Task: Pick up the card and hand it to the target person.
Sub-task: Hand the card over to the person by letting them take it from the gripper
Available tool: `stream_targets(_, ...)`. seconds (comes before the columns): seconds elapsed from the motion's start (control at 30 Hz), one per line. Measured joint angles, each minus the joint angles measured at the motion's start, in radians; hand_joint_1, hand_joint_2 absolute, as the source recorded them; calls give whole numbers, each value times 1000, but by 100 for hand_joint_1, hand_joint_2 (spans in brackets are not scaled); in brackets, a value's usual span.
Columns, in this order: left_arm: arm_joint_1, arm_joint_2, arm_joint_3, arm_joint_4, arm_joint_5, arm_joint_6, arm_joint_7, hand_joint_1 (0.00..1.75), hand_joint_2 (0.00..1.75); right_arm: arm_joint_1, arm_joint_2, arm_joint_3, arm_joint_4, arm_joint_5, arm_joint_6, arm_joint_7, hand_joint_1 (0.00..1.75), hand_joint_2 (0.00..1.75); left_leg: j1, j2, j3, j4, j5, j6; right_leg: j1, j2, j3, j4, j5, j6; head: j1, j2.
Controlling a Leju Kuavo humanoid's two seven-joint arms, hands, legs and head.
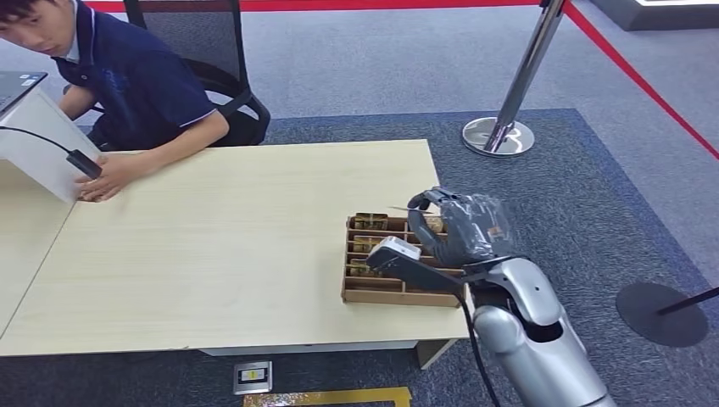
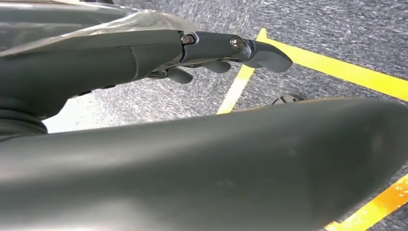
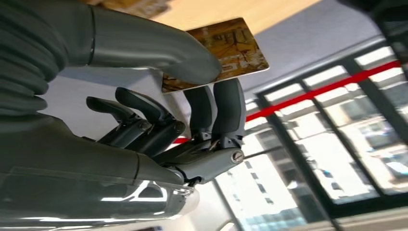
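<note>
Card (image 3: 226, 50) sits pinched between the right hand (image 1: 454, 227) thumb and fingers (image 3: 226, 110), lifted just above the wooden tray (image 1: 398, 292), free to carry toward the person (image 1: 136, 76) at ten o'clock. Left hand (image 2: 144, 57) hangs with nothing in it, fingers loosely curled.

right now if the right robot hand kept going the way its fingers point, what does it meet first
Probably nothing on the table: the right robot hand, pinching the card, points away across the wooden tray toward grey carpet. Depth is unclear, so this is a guess.

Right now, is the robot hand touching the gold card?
Touching. The right wrist view shows the right robot hand pinching the card: the thumb presses one face and dark fingers press the other.
</note>
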Motion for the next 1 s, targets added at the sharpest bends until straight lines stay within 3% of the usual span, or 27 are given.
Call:
stream_targets(0.17, -3, -1, 0, 2, -8, -4, 0, 0, 0, -111, 52, 87, 25, -10, 30, 8, 175, 175, 0, 0, -1, 0, 1, -1, 0, 0, -1, 1, 0, 0, 0, 0)
stream_targets(0.43, -13, -5, -4, 3, -41, -16, 6, 0, 0, -324, 228, 233, 254, -14, 21, 31, 175, 175, 1, 2, -2, 0, 2, -3, 0, 0, -3, 3, 1, -2, 0, 0)
stream_targets(0.6, -18, -9, -6, 4, -54, -17, 22, 0, 0, -404, 316, 290, 416, -33, 8, 29, 175, 175, 2, 1, -2, 0, 3, -4, 0, 0, -3, 3, 0, -2, 0, 0)
stream_targets(0.83, -19, -16, -6, 5, -52, 0, 50, 0, 0, -478, 339, 438, 575, -236, -17, 54, 175, 175, 2, 0, -2, 0, 3, -4, 0, 0, -3, 3, 0, -2, 0, 0)
stream_targets(1.0, -19, -19, -6, 5, -53, 0, 52, 0, 0, -511, 339, 551, 651, -307, -18, 92, 175, 175, 2, 0, -2, 0, 3, -4, 0, 0, -3, 3, 0, -2, 0, 0)
